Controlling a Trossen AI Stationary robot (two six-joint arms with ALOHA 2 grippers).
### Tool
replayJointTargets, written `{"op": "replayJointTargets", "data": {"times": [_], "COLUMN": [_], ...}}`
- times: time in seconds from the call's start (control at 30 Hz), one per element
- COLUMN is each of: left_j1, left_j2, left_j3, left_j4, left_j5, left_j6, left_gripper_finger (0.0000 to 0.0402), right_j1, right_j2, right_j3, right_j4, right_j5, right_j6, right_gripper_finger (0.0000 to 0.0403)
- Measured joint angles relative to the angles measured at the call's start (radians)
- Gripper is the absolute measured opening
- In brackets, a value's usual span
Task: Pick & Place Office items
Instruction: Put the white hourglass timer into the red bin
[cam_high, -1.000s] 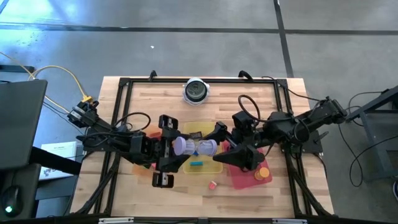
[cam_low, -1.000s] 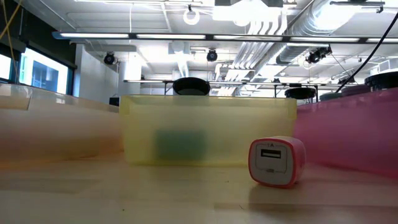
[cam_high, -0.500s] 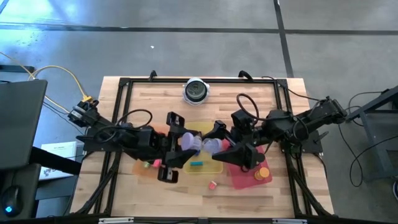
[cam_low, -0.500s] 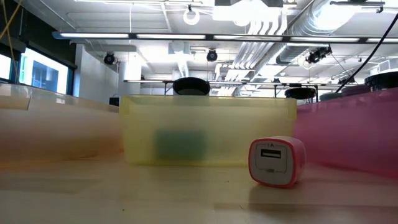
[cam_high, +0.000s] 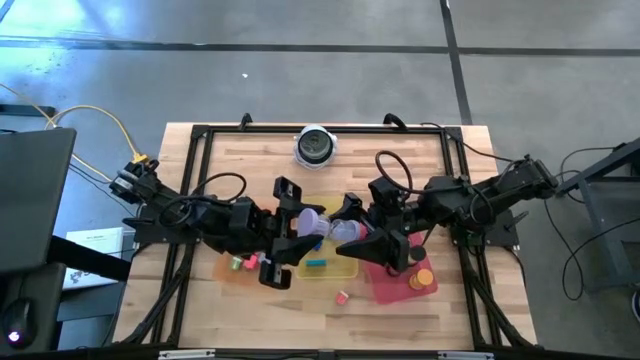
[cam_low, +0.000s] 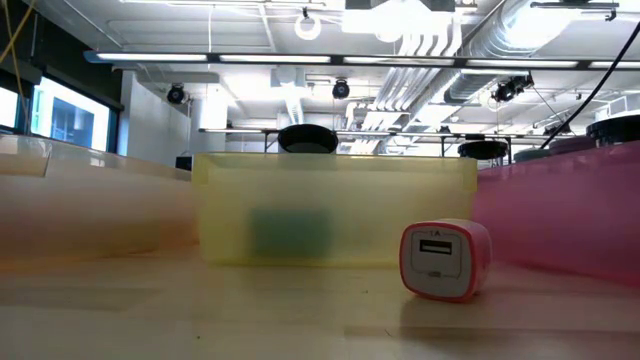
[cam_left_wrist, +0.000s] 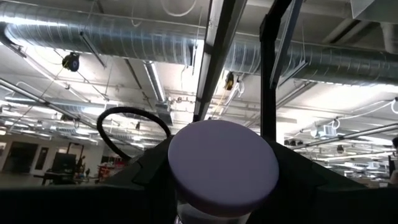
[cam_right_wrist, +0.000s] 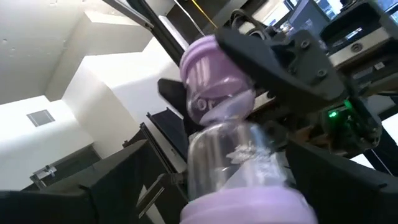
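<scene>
Where the two arms meet above the middle of the wooden table (cam_high: 230, 160), they share an hourglass (cam_high: 328, 226) with purple caps and a clear waist, lifted over the yellow tray (cam_high: 345, 270). The left gripper (cam_high: 300, 228) is clamped on one purple end; the right gripper (cam_high: 362, 232) has its fingers spread wide around the other end, and whether they touch it cannot be told. A teal block (cam_high: 316, 264) lies in the yellow tray, small pieces (cam_high: 240, 263) sit in the orange tray (cam_high: 228, 272) toward the left edge, and an orange disc (cam_high: 424, 279) rests in the red tray (cam_high: 385, 285) toward the right edge. A pink charger (cam_low: 445, 260) stands on bare wood near the front edge. A round silver-and-black object (cam_high: 315, 146) sits by the back edge. Black framing rims the table on a grey floor. The room beyond shows white ducts (cam_low: 440, 70) and strip lights overhead.
</scene>
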Motion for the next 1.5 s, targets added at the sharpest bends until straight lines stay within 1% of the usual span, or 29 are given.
{"op": "replayJointTargets", "data": {"times": [0.33, 0.53, 0.7, 0.9, 1.1, 1.2, 1.37, 1.5], "left_j1": [-0.01, -0.01, -0.01, -0.01, -0.017, -0.029, -0.059, -0.086], "left_j2": [0.0, 0.0, 0.0, 0.0, 0.0, 0.0, 0.0, 0.0], "left_j3": [0.0, 0.0, 0.0, 0.0, 0.0, 0.0, 0.0, 0.0], "left_j4": [-0.003, -0.003, -0.005, -0.003, 0.003, 0.04, 0.092, 0.106], "left_j5": [-0.001, 0.001, 0.0, -0.005, -0.006, -0.006, -0.016, -0.078], "left_j6": [0.021, 0.023, 0.024, 0.025, 0.006, -0.005, 0.084, 0.156], "left_gripper_finger": [0.0186, 0.0186, 0.019, 0.0235, 0.0242, 0.0244, 0.0245, 0.0245], "right_j1": [-0.02, -0.02, -0.019, -0.02, -0.019, -0.02, -0.008, 0.013], "right_j2": [0.0, 0.0, 0.0, 0.0, 0.0, -0.003, -0.02, -0.04], "right_j3": [0.0, 0.0, 0.0, 0.0, 0.0, 0.0, 0.0, 0.0], "right_j4": [-0.002, -0.003, -0.008, -0.015, -0.037, -0.065, -0.164, -0.227], "right_j5": [-0.039, -0.042, -0.042, -0.037, -0.038, -0.044, -0.034, -0.024], "right_j6": [-0.003, -0.021, -0.023, -0.023, -0.023, -0.023, -0.032, -0.049], "right_gripper_finger": [0.0233, 0.0175, 0.0173, 0.0177, 0.0173, 0.0173, 0.0174, 0.0174]}}
